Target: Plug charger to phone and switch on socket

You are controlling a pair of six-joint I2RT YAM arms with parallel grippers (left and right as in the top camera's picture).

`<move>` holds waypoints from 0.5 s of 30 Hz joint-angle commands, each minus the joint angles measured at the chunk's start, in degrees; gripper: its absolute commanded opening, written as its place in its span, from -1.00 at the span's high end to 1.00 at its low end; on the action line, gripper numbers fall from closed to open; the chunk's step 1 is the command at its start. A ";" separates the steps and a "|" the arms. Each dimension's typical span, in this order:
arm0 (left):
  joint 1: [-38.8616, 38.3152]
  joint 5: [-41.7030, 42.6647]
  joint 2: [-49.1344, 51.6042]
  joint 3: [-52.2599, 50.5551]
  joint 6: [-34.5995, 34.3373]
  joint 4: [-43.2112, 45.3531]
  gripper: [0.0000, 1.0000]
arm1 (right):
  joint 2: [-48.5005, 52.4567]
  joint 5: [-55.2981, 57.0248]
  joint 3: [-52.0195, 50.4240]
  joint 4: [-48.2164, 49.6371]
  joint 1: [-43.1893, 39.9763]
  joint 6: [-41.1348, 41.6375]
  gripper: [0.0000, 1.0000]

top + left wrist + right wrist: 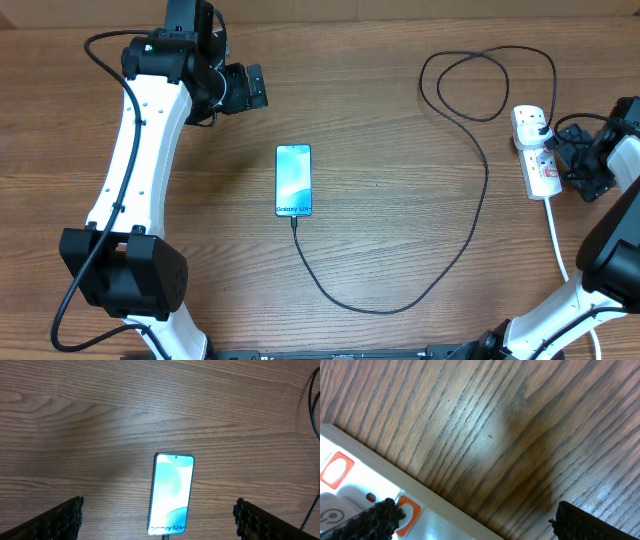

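Observation:
The phone (294, 180) lies face up mid-table, its light blue screen lit; it also shows in the left wrist view (171, 494). The thin black charger cable (440, 270) enters the phone's bottom edge, loops right and back up to its white plug (540, 128) seated in the white socket strip (538, 165). My left gripper (250, 88) is open and empty, up-left of the phone. My right gripper (578, 160) is open, low at the strip's right side; in the right wrist view its left finger (380, 517) sits by an orange switch (407, 510) on the strip (350, 490).
The strip's thick white cord (556, 235) runs down toward the front right edge. The charger cable coils in a loop (480, 85) at the back right. The rest is bare wooden tabletop (400, 180).

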 commanded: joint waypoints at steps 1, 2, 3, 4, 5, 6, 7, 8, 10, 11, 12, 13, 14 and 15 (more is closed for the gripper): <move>0.24 -0.59 -0.68 0.17 0.22 0.07 -0.99 | 0.33 -3.63 -0.85 -1.68 0.81 -1.29 -1.00; 0.24 -0.59 -0.68 0.17 0.22 0.09 -1.00 | 0.31 -3.63 -0.85 -1.77 0.81 -1.27 -1.00; 0.24 -0.57 -0.68 0.17 0.22 0.09 -1.00 | 0.31 -3.63 -0.85 -1.86 0.81 -1.27 -1.00; 0.24 -0.57 -0.68 0.17 0.22 0.09 -0.99 | 0.31 -3.63 -0.85 -1.99 0.81 -1.29 -1.00; 0.24 -0.59 -0.68 0.17 0.22 0.09 -0.99 | 0.31 -3.63 -0.87 -2.16 0.81 -1.27 -1.00; 0.24 -0.59 -0.68 0.17 0.22 0.07 -0.99 | 0.31 -3.63 -0.87 -2.23 0.81 -1.27 -1.00; 0.24 -0.59 -0.68 0.17 0.22 0.09 -1.00 | 0.31 -3.61 -0.92 -2.25 0.81 -1.29 -1.00; 0.24 -0.59 -0.68 0.17 0.22 0.09 -0.99 | 0.31 -3.61 -1.01 -2.21 0.81 -1.29 -1.00; 0.24 -0.59 -0.68 0.17 0.22 0.09 -0.99 | 0.33 -3.61 -1.07 -2.19 0.81 -1.29 -1.00; 0.24 -0.57 -0.68 0.17 0.22 0.09 -1.00 | 0.33 -3.61 -1.07 -2.19 0.81 -1.27 -1.00; 0.24 -0.59 -0.68 0.17 0.22 0.07 -1.00 | 0.33 -3.58 -1.07 -2.19 0.81 -1.27 -1.00; 0.24 -0.57 -0.68 0.17 0.22 0.07 -0.99 | 0.33 -3.58 -1.07 -2.19 0.81 -1.29 -1.00; 0.24 -0.59 -0.68 0.17 0.24 0.09 -0.99 | 0.33 -3.58 -1.07 -2.19 0.81 -1.29 -1.00; 0.24 -0.57 -0.68 0.17 0.22 0.09 -0.99 | 0.33 -3.58 -1.07 -2.21 0.81 -1.29 -1.00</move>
